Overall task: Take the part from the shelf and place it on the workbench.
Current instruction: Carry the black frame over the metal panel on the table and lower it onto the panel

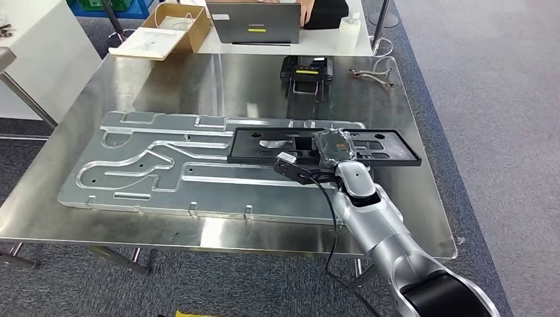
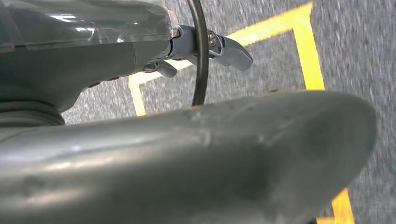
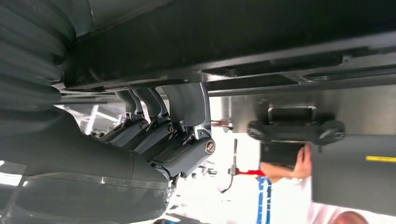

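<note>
The part, a flat black rectangular frame [image 1: 389,148] with cut-outs, lies level over the right end of a large machined aluminium plate [image 1: 152,172] on the steel workbench [image 1: 198,79]. My right hand [image 1: 332,153] grips the part from above across its middle, back of the hand on top. In the right wrist view its dark fingers [image 3: 180,123] curl down onto the black part [image 3: 243,37]. Whether the part touches the plate I cannot tell. My left hand [image 2: 154,140] hangs over grey carpet with yellow tape, holding nothing, its fingers [image 2: 231,50] stretched out.
At the bench's far side lie a black clamp-like device [image 1: 307,71] and a small hand tool [image 1: 373,74]. Behind the bench stand a cardboard box [image 1: 172,30] and a laptop [image 1: 254,23], with a person's hand [image 1: 305,13] at it. The bench edge [image 1: 436,198] runs close on my right.
</note>
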